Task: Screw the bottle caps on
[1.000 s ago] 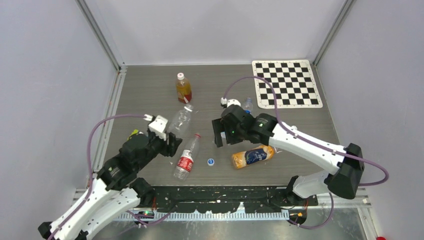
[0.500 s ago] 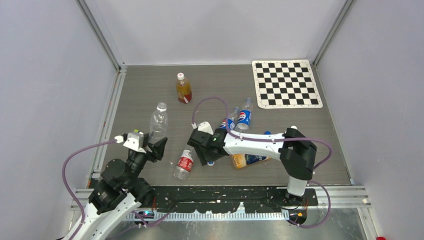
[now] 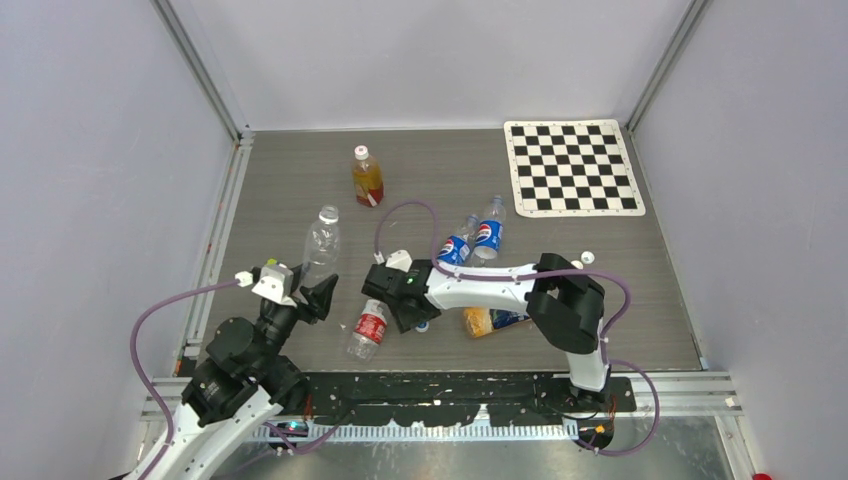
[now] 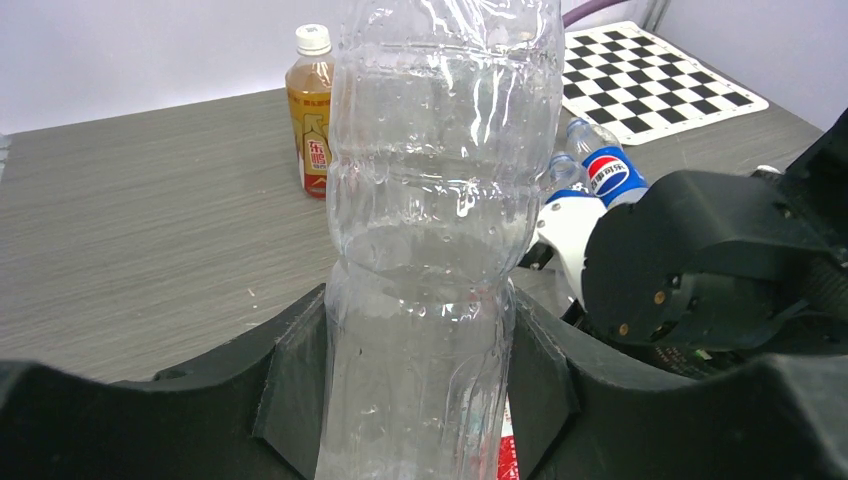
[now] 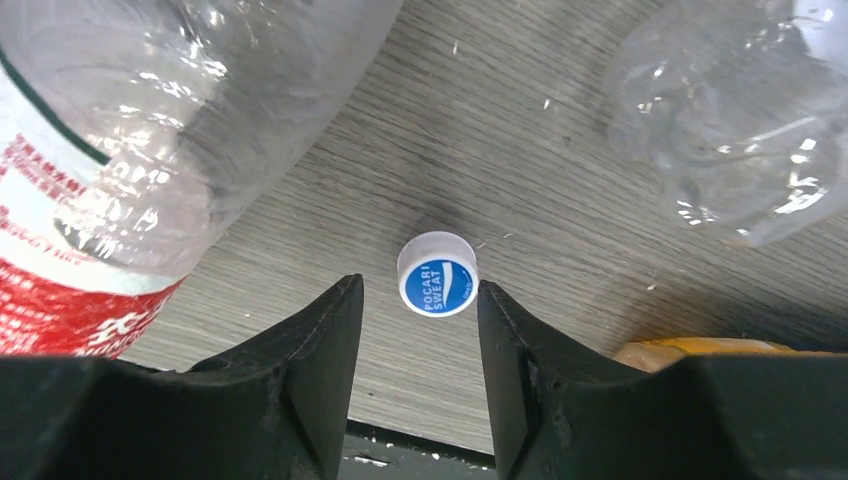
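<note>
Okay: right gripper partly open, blue-white cap between tips mid-frame; pinch rim squarely. Left gripper clamps clear bottle upright.

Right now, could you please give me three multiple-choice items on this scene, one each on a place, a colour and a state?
1. Where is the blue-and-white cap?
A. Screwed on a bottle.
B. On the table, between the right gripper's fingers.
C. Stacked on another cap.

2. What colour is the lid on the amber tea bottle?
A. Red.
B. Blue.
C. White.

3. How is the clear bottle at the left gripper?
A. Clamped upright.
B. Lying flat.
C. Crushed under an arm.

Answers: 1 B, the right wrist view shows it on the wood with a finger on either side; 2 C, the left wrist view shows a white top; 3 A, both fingers press its sides.
</note>
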Controlling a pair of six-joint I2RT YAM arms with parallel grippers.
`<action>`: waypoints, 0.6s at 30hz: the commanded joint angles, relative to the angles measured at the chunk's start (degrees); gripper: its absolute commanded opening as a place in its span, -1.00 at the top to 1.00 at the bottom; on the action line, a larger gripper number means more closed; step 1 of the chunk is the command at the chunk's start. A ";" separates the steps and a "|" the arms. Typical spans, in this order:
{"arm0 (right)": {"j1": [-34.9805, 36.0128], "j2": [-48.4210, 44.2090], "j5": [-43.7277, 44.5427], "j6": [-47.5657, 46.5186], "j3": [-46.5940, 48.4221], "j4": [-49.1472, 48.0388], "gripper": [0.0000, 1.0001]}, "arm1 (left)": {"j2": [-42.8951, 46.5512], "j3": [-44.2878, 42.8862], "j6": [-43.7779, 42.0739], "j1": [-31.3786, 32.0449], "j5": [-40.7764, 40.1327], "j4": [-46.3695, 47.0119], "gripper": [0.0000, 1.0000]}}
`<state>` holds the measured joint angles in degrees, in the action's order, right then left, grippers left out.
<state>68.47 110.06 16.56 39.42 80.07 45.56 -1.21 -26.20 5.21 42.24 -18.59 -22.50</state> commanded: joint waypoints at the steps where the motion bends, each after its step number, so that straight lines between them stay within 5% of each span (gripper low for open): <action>1: 0.44 1.63 0.52 1.54 2.64 0.75 -0.02 | 0.26 -0.03 -0.48 -0.31 0.61 4.24 0.76; 18: 0.42 2.60 2.01 2.48 3.68 2.77 0.10 | -1.23 0.87 1.29 -0.31 2.59 5.62 0.77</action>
<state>68.64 112.92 16.86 40.75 81.87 47.53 -1.65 -25.47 5.76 42.24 -16.78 -21.04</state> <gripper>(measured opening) 0.453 0.577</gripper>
